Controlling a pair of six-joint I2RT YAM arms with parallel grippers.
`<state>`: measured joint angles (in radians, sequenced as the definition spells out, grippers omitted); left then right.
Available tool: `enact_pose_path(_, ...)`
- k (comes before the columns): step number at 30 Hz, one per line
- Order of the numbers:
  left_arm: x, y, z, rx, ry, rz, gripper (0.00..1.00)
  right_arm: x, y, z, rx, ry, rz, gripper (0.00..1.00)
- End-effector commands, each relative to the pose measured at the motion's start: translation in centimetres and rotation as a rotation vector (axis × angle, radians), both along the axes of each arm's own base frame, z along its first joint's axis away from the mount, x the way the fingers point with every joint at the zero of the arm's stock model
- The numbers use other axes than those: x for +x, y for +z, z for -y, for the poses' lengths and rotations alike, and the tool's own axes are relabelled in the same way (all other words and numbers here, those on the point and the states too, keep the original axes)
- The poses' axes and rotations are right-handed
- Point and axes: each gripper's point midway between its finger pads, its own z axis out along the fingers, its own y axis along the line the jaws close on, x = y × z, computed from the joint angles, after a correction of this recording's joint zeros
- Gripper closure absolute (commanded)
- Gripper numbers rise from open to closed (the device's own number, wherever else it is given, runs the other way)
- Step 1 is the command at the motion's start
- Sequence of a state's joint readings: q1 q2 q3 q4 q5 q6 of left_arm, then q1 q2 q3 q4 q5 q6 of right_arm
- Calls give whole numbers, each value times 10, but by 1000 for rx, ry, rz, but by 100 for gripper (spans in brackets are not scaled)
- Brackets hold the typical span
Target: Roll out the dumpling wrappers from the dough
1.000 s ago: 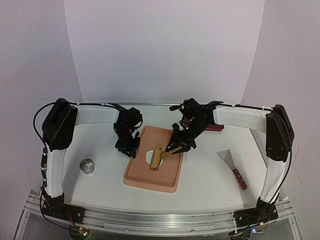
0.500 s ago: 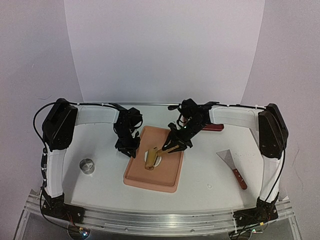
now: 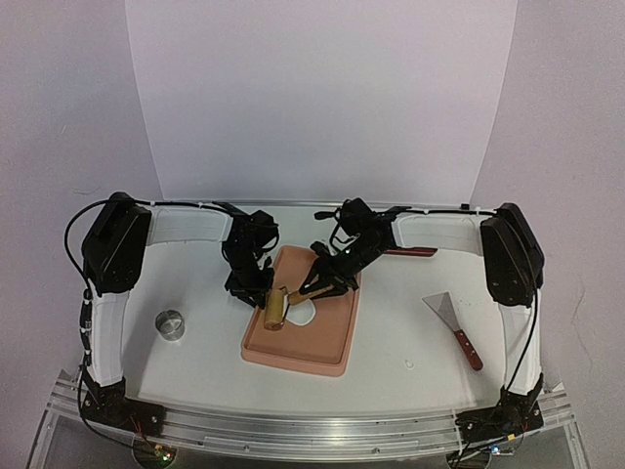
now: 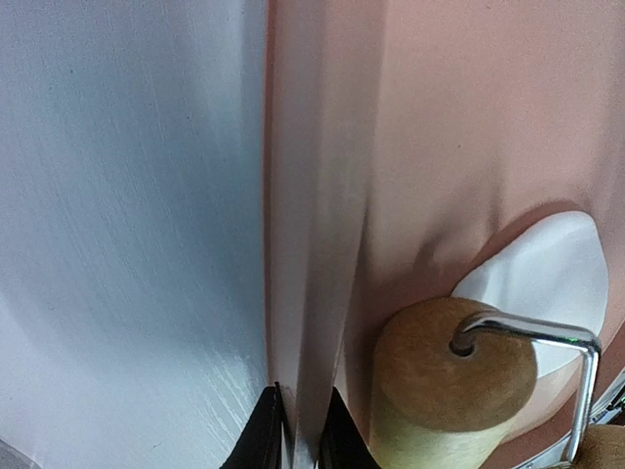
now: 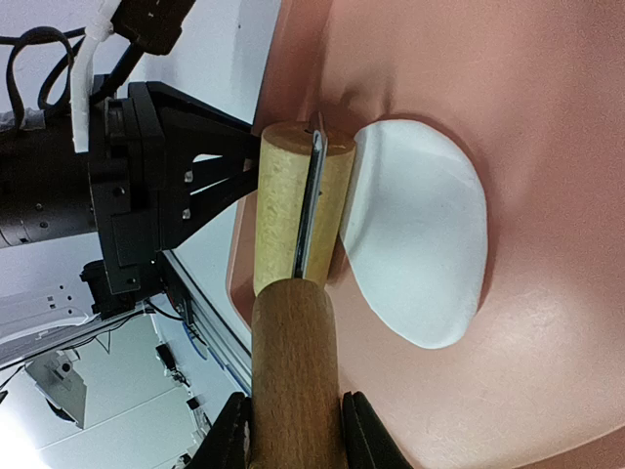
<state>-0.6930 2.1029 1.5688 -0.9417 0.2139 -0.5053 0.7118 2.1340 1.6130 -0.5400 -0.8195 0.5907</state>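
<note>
The dough (image 5: 420, 244) is a thin white oval sheet lying on the pink mat (image 3: 322, 347). In the top view the dough (image 3: 301, 314) shows just right of the wooden roller (image 3: 275, 311). My right gripper (image 5: 293, 435) is shut on the roller's wooden handle (image 5: 293, 371). The roller drum (image 5: 293, 205) rests against the dough's left edge. My left gripper (image 4: 300, 442) is shut on the mat's raised left edge (image 4: 293, 293), beside the roller (image 4: 449, 376). From that wrist a corner of the dough (image 4: 547, 274) shows. Dumpling wrappers are out of view.
A small metal ring (image 3: 171, 323) stands on the white table left of the mat. A scraper with a wooden handle (image 3: 454, 327) lies at the right. A dark red object (image 3: 415, 251) sits behind the right arm.
My right gripper has drawn the roller leftward across the dough, from on top of it to its left edge, so the sheet now lies uncovered. The left gripper kept its hold on the mat.
</note>
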Motion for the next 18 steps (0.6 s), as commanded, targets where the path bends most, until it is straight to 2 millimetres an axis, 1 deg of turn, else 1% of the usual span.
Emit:
enact_pose_path(1,-20,13,14,-53,-23,-55,88,-32,-107,76,-520,-13,-109,100)
enact_pose_path(3,-19,13,15,-56,-21,-53,88,-26,-83,50,-428,29,-60,100)
enact_pose_path(5,-18,13,16,-57,-23,-52,88,-20,-54,27,-339,52,-12,100)
enact_pose_path(9,-15,13,14,-35,-41,-41,88,-19,-6,2,-206,73,20,100)
enact_pose_path(12,-15,13,9,-11,-60,-35,88,-24,30,-7,-130,78,41,100)
enact_pose_path(15,-13,16,5,8,-81,-18,88,-28,72,-11,-49,73,69,100)
enact_pose_path(18,-10,20,1,26,-103,-3,88,-35,102,-10,5,66,80,100)
